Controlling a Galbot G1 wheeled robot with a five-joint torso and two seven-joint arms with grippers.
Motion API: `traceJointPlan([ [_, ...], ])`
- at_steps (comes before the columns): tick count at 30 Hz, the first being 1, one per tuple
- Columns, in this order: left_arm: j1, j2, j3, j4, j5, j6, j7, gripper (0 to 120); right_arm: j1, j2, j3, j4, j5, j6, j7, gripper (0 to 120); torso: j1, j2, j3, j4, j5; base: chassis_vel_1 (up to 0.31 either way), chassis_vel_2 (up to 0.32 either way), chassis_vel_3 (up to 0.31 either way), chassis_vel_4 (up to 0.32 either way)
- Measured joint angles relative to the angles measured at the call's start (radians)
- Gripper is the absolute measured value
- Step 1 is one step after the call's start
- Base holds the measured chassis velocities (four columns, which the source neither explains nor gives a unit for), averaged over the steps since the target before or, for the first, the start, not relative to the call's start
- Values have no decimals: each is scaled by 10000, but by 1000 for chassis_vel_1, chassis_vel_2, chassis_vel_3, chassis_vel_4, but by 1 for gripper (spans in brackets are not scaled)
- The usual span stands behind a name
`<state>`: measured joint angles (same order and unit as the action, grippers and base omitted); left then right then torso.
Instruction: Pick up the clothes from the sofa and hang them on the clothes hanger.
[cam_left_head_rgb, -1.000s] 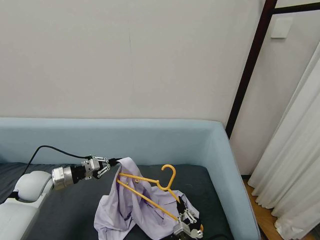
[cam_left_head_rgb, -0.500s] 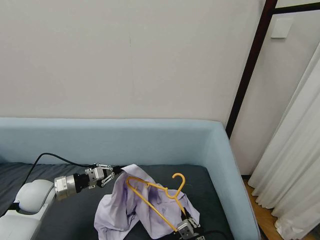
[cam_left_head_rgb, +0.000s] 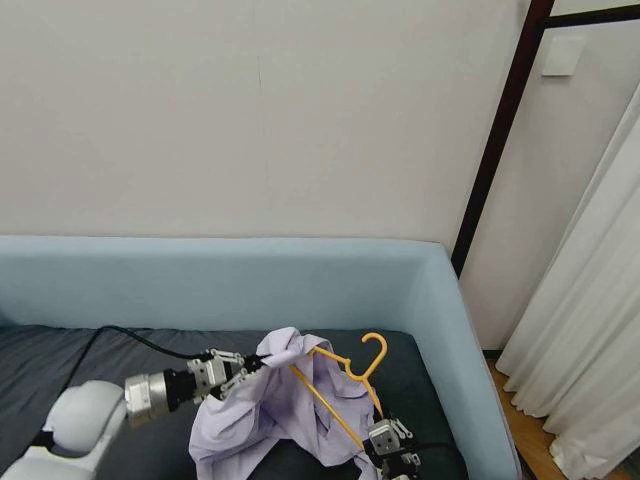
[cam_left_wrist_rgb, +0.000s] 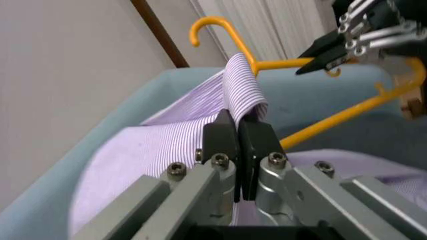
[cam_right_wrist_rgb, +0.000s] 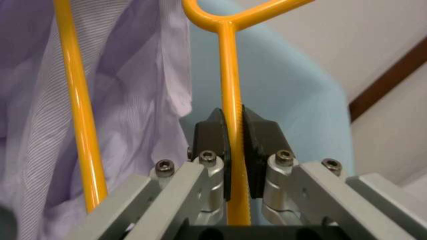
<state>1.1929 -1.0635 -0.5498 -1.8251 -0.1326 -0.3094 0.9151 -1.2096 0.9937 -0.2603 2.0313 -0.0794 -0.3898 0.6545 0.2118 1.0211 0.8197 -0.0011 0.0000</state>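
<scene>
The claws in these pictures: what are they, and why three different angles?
They are a two-armed robot's grippers. The wide picture comes from a camera on its head, looking down at a blue sofa. The two close-ups come from cameras on its wrists. The left gripper is pinched shut on a fold of a striped lilac shirt, holding part of it above the seat. The right gripper is clamped on an orange hanger, close beside the shirt.
</scene>
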Motion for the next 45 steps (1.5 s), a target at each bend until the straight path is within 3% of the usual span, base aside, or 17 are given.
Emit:
traceJointPlan([
  [4,237,-741,364,-43,-293,-91,-1694,0,276,148,129,-906,-2455,1225,-470,5,0,0,0,-1,-2,0,0,0,0],
  [5,237,-741,364,-43,-293,-91,-1694,0,276,148,129,-906,-2455,1225,-470,5,0,0,0,-1,-2,0,0,0,0],
  [9,148,-1114,439,-162,-661,-108,-3591,0,377,447,818,-2111,-5307,2930,-635,5,0,0,0,-2,-1,0,0,0,0],
  [12,128,-1099,349,-301,-639,-73,-4208,0,344,510,1057,-2300,-5759,3234,-645,5,0,0,0,-1,-2,0,0,0,0],
  [18,289,-863,164,-749,-252,235,-5176,0,17,450,1180,-2141,-5433,3108,-641,5,0,0,0,-1,-2,0,0,0,0],
  [27,948,-1149,841,-1144,215,43,-4914,0,100,620,803,-1813,-4647,2520,-645,5,0,1,0,-1,-3,0,0,0,0],
  [37,1635,-1697,1447,-943,579,-1160,-5305,0,819,827,725,-1606,-3057,1656,-585,5,-1,0,0,0,-2,0,0,0,0],
  [45,1571,-2090,1858,-558,239,-2044,-5308,0,1212,922,1318,-1614,-3294,2024,-621,5,0,1,0,-2,-1,0,0,0,0],
])
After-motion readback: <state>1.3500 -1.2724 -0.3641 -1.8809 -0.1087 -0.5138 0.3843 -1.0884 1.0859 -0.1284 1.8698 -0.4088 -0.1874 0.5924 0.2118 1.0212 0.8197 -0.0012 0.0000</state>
